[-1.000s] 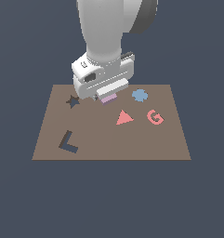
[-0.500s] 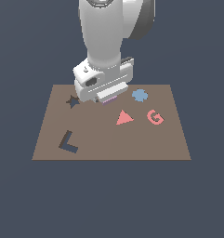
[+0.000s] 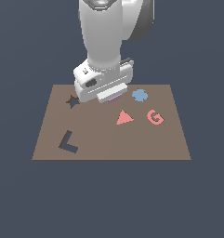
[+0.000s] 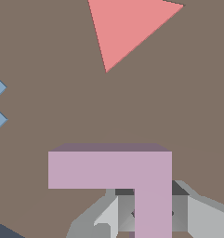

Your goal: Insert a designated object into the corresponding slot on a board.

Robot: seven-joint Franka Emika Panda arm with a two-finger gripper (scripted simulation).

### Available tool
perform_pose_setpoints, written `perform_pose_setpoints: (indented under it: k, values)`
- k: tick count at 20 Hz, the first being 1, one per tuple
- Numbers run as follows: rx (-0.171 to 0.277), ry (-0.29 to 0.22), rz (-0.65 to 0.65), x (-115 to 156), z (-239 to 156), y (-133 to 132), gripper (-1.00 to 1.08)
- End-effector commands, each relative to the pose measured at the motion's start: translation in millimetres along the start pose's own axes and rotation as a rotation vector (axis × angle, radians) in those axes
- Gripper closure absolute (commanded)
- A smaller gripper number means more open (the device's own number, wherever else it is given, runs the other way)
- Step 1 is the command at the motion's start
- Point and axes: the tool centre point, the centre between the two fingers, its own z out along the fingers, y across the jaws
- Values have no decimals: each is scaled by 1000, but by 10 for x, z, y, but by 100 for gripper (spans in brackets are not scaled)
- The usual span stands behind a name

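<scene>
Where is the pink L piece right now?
The lilac-pink L block is up in the claw, held above the brown board near its far edge. In the exterior view it hangs between the star-shaped recess and the blue piece.

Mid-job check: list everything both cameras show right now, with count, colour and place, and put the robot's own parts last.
Board: one, brown, flat, carrying all the pieces and recesses.
L-shaped slot: one, dark grey, near corner on the exterior view's left, empty.
Star-shaped recess: one, dark, far side on the exterior view's left, partly hidden by the gripper.
Triangle: one, salmon, lying mid-board.
Letter G: one, salmon, to the exterior view's right of the triangle.
Blue piece: one, notched outline, far side of the board.
L block: one, pale lilac-pink, held in the gripper above the board.
Arm: one, white and grey, over the far side.
Gripper: one, grey fingers shut on the L block.
</scene>
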Motion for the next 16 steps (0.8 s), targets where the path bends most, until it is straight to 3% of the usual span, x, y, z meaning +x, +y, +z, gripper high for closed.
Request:
perform_pose_setpoints:
  k: [1,16]
  values:
    - [1,-1,-1,-1,8,-10,108]
    - [1,-1,45,89,-33,77,108]
